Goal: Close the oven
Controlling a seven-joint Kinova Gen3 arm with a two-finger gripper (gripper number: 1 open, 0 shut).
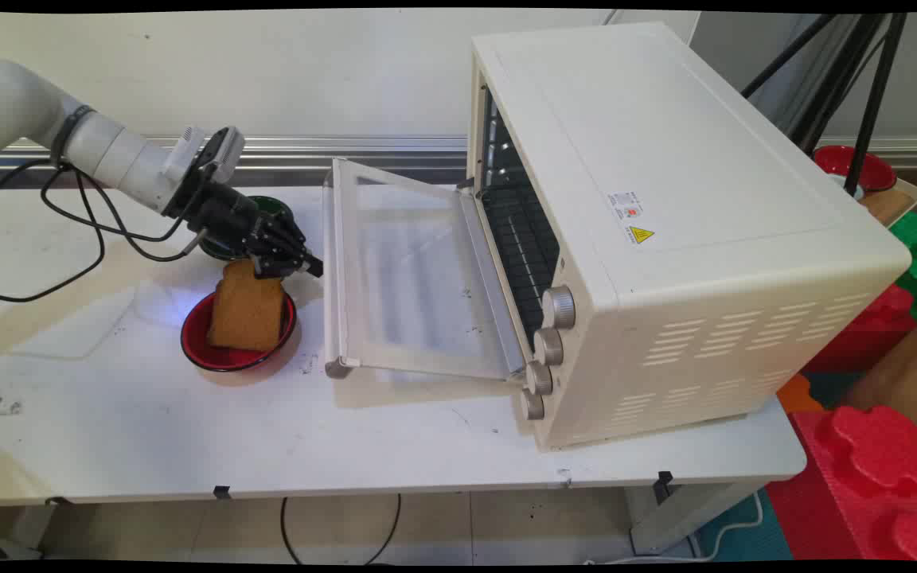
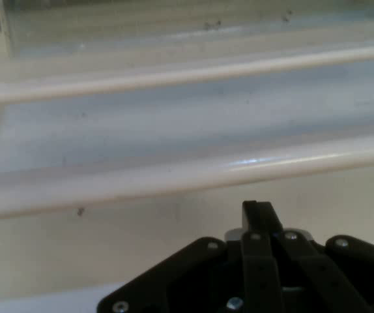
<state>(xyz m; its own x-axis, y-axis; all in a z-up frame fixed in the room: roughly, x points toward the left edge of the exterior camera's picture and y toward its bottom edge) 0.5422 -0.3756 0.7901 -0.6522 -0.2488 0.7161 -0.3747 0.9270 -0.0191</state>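
Observation:
A brown slice of toast (image 1: 247, 314) leans in a red bowl (image 1: 194, 348) on the white table, left of the toaster oven. My gripper (image 1: 306, 267) hovers just above the toast's upper right corner, pointing towards the oven's open glass door (image 1: 411, 278). In the hand view the gripper (image 2: 258, 210) is shut, its fingers (image 2: 255, 218) pressed together with nothing between them, and the door's frame (image 2: 174, 173) fills the picture ahead. The toast does not show in the hand view.
The cream toaster oven (image 1: 665, 199) stands at the table's right with its rack (image 1: 522, 231) exposed and several knobs (image 1: 558, 306) on the front. A dark green bowl (image 1: 277, 208) sits behind my wrist. Black cables (image 1: 84, 231) hang at the left. Red and green foam blocks (image 1: 872, 446) lie off the table's right end.

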